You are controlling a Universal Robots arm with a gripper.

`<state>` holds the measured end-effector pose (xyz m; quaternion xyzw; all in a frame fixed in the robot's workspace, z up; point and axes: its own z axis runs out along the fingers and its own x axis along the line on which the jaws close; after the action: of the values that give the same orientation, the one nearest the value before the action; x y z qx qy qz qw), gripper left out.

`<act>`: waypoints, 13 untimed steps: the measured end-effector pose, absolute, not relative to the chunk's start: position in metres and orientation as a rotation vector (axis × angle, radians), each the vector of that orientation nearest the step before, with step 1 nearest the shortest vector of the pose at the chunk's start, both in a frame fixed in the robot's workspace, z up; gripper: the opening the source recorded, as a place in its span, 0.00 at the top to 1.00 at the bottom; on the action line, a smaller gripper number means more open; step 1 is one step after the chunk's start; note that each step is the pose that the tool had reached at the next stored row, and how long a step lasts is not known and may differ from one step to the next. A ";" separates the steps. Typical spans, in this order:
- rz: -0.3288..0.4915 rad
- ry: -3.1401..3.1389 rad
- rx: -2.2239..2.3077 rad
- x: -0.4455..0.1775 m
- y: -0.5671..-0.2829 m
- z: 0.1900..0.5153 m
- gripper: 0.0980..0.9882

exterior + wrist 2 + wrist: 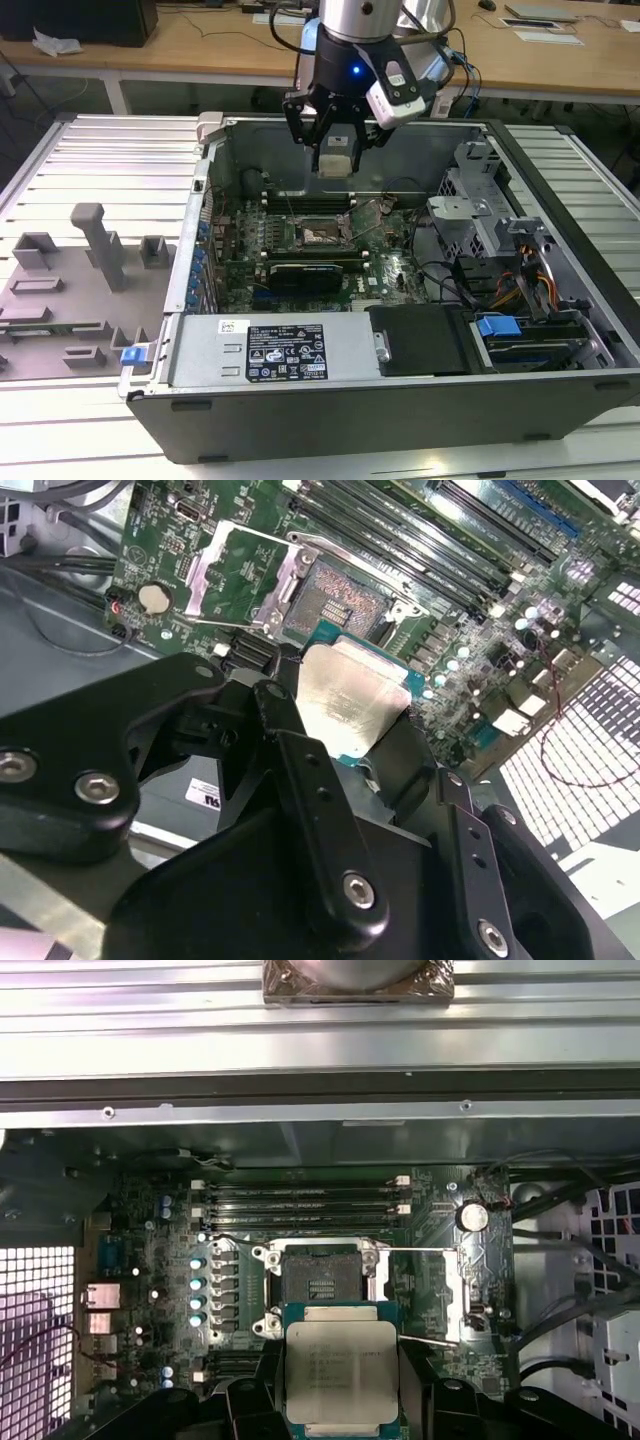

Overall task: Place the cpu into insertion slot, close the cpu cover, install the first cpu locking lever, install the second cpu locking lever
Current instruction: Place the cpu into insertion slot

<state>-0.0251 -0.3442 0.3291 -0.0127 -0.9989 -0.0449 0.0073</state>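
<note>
Fingers (290, 745) of my gripper (345, 725) pinch the cpu (340, 1372) by its edges; I hold it just above the bare insertion slot (320, 1278) (cpu cover (200, 572) flipped open beside it) inside the computer case (400, 420).

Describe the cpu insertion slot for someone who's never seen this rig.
Inside the open computer case, look at the green motherboard. Near its middle lies the insertion slot, close to the gripper carrying the cpu. It is square, silver-framed, with a dark centre, unlike the long black finned bar beside it.
</note>
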 end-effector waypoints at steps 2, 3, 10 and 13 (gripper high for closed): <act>-0.140 -3.124 -0.040 -0.025 -0.344 0.326 0.50; -0.140 -3.124 -0.040 -0.025 -0.344 0.325 0.50; -0.140 -3.124 -0.115 -0.025 -0.344 0.322 0.50; -0.141 -3.123 -0.186 -0.025 -0.344 0.322 0.50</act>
<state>-0.0254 -0.3442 0.3220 -0.0594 -0.9972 -0.0449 0.0051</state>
